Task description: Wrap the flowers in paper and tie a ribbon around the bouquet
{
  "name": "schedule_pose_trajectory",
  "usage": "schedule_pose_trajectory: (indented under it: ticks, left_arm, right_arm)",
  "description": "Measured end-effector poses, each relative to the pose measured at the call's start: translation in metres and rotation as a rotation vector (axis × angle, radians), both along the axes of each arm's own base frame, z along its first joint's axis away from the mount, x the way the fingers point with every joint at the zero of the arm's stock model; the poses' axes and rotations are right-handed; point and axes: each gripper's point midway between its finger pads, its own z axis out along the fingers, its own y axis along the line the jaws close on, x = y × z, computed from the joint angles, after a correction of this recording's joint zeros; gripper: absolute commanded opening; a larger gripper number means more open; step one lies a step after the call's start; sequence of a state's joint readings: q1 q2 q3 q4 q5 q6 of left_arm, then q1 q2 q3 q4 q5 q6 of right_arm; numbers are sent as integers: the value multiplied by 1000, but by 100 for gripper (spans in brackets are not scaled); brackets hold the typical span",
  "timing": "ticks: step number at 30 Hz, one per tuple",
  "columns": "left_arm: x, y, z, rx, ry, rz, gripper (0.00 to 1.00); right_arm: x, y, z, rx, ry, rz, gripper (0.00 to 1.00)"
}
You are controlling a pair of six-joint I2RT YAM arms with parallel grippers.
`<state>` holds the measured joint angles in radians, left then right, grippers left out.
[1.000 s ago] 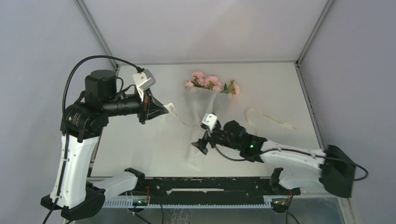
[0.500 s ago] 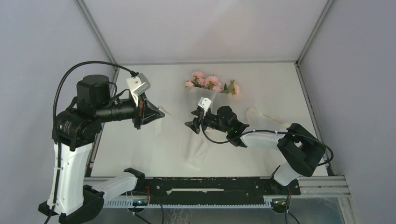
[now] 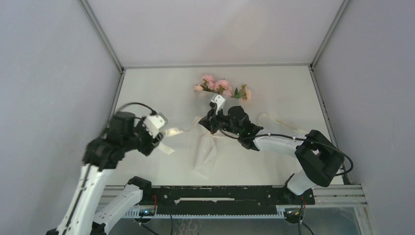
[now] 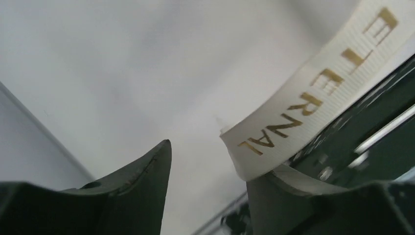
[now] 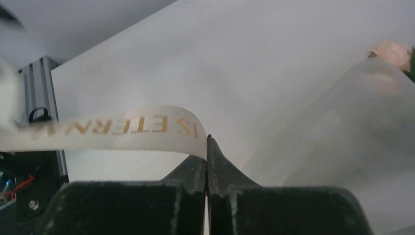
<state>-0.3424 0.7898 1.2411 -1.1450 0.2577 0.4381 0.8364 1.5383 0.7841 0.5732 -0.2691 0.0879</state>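
The bouquet lies mid-table, with pink flowers (image 3: 220,87) at the far end and a cone of translucent paper (image 3: 206,154) tapering toward me. The cream ribbon (image 3: 177,131) with gold lettering runs from beside the cone out to the left. My right gripper (image 3: 202,122) is at the cone's left side, shut on the ribbon (image 5: 122,128); its jaws (image 5: 206,142) pinch the strip, with the paper (image 5: 352,127) to their right. My left gripper (image 3: 161,141) is at the left. In its wrist view the gripper (image 4: 208,161) is open, and the ribbon's end (image 4: 313,98) rests on one finger only.
Another stretch of ribbon (image 3: 284,125) lies on the table right of the bouquet, behind the right forearm. A black rail (image 3: 220,195) runs along the near edge. Metal frame posts (image 3: 120,73) stand at the back corners.
My right gripper has moved up to the cone's left side and shut on the ribbon. The left gripper has opened, and its arm has dropped lower and nearer.
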Motion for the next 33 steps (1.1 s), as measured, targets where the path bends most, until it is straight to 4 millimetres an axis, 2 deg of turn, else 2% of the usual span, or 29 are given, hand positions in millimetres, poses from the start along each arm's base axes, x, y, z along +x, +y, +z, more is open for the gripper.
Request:
schedule_pose_trajectory:
  ticks: [1, 3, 4, 5, 6, 9, 12, 15, 17, 19, 21, 22, 26, 27, 30, 31, 33]
  left_arm:
    - [-4, 20, -47, 122, 71, 36, 65]
    - [-18, 45, -117, 316, 219, 38, 68]
    - [-27, 52, -143, 398, 291, 6, 68]
    - [-33, 52, -155, 442, 328, -35, 68]
    - [-38, 48, -160, 470, 341, -86, 68]
    - [-25, 23, -149, 432, 259, -156, 70]
    - [-3, 4, -137, 369, 238, -104, 68]
    - [16, -19, -135, 301, 278, -64, 72]
    - [26, -40, -134, 210, 274, -72, 76]
    - [37, -62, -120, 87, 201, -101, 77]
    - [49, -83, -104, -45, 94, -121, 73]
    - [54, -91, -102, -99, 64, -124, 70]
    - [70, -118, -117, -286, 83, -112, 55]
    - [76, -120, -129, -329, 105, -89, 52]
    - [81, -118, -172, -431, 185, -20, 51]
    - [81, -119, -180, -460, 197, -15, 50]
    - [82, -128, -183, -522, 184, -45, 49]
  right_arm:
    - [4, -2, 3, 7, 22, -19, 0]
    - [9, -3, 8, 19, 54, -45, 0]
    - [10, -2, 10, 23, 75, -54, 0]
    - [10, -2, 10, 29, 90, -59, 0]
    - [9, -2, 10, 32, 105, -61, 0]
    - [6, -2, 5, 35, 165, -73, 0]
    - [4, -3, 3, 51, 224, -94, 0]
    - [3, -2, 3, 79, 282, -116, 0]
    - [4, -2, 3, 97, 320, -137, 0]
    - [4, -3, 3, 109, 351, -159, 0]
    - [5, -4, 2, 116, 377, -179, 0]
    - [5, -5, 2, 118, 383, -184, 0]
    - [1, -7, 5, 119, 405, -189, 0]
    - [-1, -7, 6, 119, 405, -189, 0]
    - [-4, -8, 9, 116, 401, -186, 0]
    - [-5, -7, 9, 116, 401, -186, 0]
    - [-5, -8, 9, 113, 403, -187, 0]
